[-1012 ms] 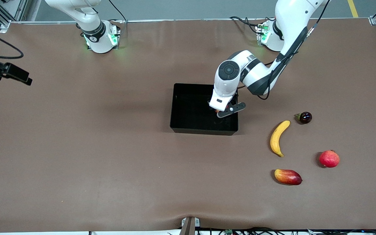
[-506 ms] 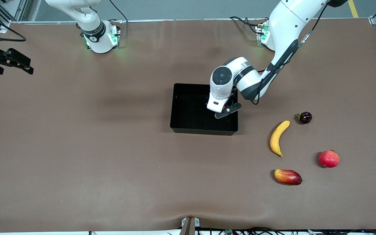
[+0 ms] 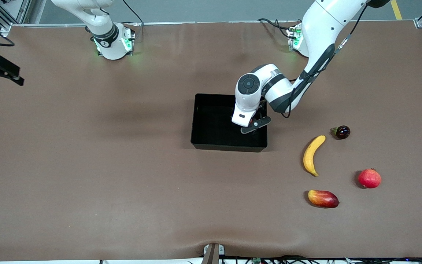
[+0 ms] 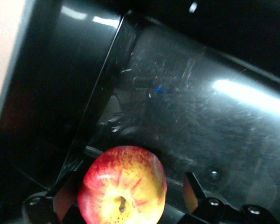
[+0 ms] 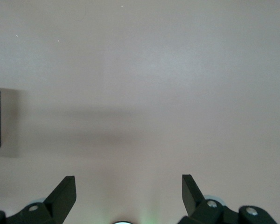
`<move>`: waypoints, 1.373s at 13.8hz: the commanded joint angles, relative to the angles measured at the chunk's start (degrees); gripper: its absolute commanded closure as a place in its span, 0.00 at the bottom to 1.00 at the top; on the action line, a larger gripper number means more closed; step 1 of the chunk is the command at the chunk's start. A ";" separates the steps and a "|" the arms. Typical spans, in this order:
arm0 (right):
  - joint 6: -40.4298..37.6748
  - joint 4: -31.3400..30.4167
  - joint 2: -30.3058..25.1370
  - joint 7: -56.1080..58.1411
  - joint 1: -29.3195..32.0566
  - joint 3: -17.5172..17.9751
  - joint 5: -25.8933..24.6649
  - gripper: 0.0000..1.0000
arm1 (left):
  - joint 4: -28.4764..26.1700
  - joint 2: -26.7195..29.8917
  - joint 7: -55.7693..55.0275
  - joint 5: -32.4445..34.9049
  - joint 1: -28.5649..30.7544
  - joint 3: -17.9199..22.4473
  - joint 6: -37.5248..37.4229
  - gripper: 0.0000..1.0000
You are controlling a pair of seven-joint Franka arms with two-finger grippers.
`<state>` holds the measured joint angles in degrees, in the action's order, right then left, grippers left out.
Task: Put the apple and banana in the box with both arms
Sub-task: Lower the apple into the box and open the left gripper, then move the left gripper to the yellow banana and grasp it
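Note:
The black box (image 3: pixel 211 147) sits mid-table. My left gripper (image 3: pixel 249 126) is down inside it, at the end toward the left arm. In the left wrist view the red-and-yellow apple (image 4: pixel 122 186) rests on the box floor (image 4: pixel 200 107) between the fingers of my left gripper (image 4: pixel 127 189), which is open, with a clear gap beside one finger (image 4: pixel 190 189). The yellow banana (image 3: pixel 313 154) lies on the table toward the left arm's end, nearer the front camera than the box. My right gripper (image 3: pixel 0 69) hangs open over the table edge at the right arm's end and holds nothing (image 5: pixel 128 182).
Close to the banana lie a red-yellow mango (image 3: pixel 323 198), a round red fruit (image 3: pixel 369 178) and a small dark fruit (image 3: pixel 342 132). The box's upright wall (image 4: pixel 91 116) stands close beside the apple.
The left gripper sank deeper into the box and its jaws opened off the apple. The right gripper drifted outward toward the table edge.

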<state>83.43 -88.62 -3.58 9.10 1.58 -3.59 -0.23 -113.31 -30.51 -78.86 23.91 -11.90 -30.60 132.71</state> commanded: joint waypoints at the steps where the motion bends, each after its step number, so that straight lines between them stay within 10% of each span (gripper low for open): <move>1: -0.64 2.31 1.12 1.62 1.14 0.69 0.93 0.00 | -0.33 4.65 -0.34 1.49 0.47 -0.77 -3.67 0.00; 7: -0.64 2.40 1.47 1.71 0.62 0.86 -0.12 0.00 | 3.17 8.80 3.16 0.18 5.29 -0.95 -6.49 0.00; 19: -2.31 5.57 3.41 1.71 0.26 0.86 -0.04 0.00 | 2.57 6.70 56.67 -5.72 29.29 -2.09 -5.36 0.08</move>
<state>82.38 -85.21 -1.30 10.14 1.85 -2.85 -0.20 -110.48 -21.93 -26.51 18.09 16.18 -31.95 126.36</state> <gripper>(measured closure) 0.000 0.035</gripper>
